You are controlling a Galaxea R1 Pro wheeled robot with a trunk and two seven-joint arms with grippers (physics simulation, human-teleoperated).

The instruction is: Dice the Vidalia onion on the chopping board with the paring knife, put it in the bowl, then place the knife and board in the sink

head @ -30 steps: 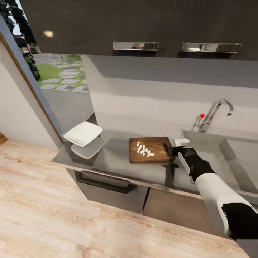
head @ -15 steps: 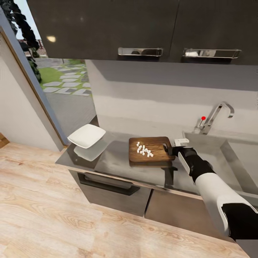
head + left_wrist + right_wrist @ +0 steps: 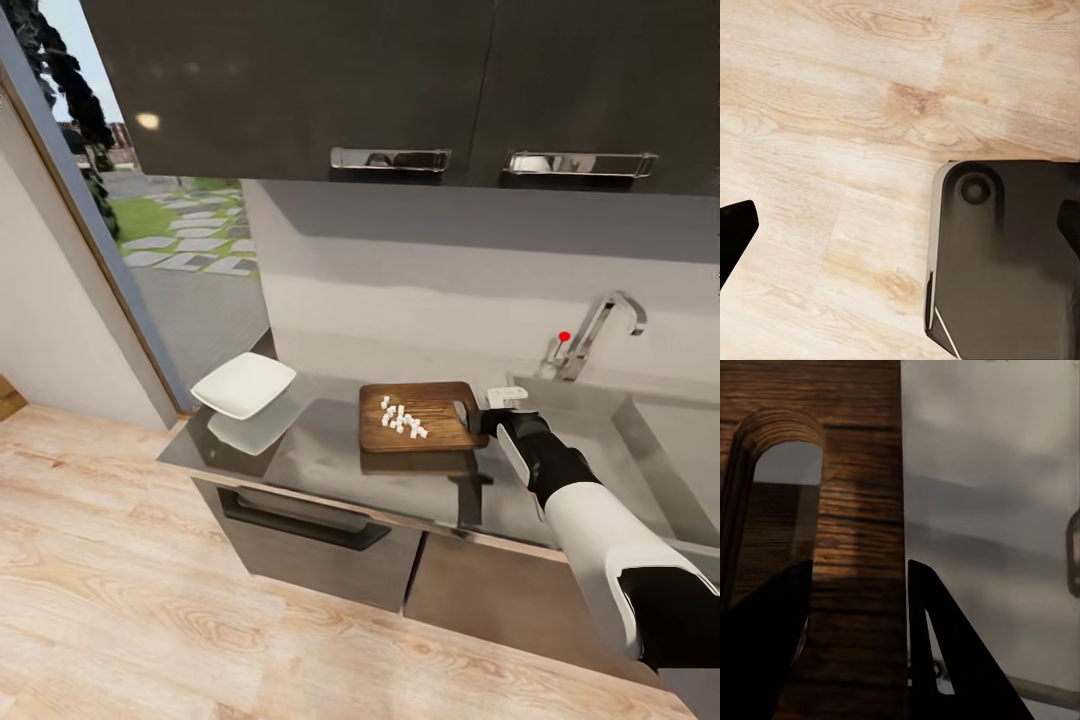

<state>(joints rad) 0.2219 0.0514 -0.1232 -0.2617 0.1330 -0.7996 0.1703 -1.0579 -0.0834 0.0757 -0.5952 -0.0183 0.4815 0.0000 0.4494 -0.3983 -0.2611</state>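
On the left of the grey surface point(image 3: 330, 450) you see the white bowl point(image 3: 244, 385). To its right the chopping board point(image 3: 418, 416) is lifted a little, with small white onion pieces point(image 3: 402, 417) on top. Your right pincer point(image 3: 859, 607) is clamped on the board's handle end, next to the sink point(image 3: 620, 440). Your left pincer point(image 3: 900, 225) hangs over the wooden floor point(image 3: 832, 112), fingers wide apart.

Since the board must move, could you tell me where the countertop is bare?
Bare countertop lies between the bowl and the chopping board. It is crowded at the board's handle end, where the right gripper grips it beside the sink.
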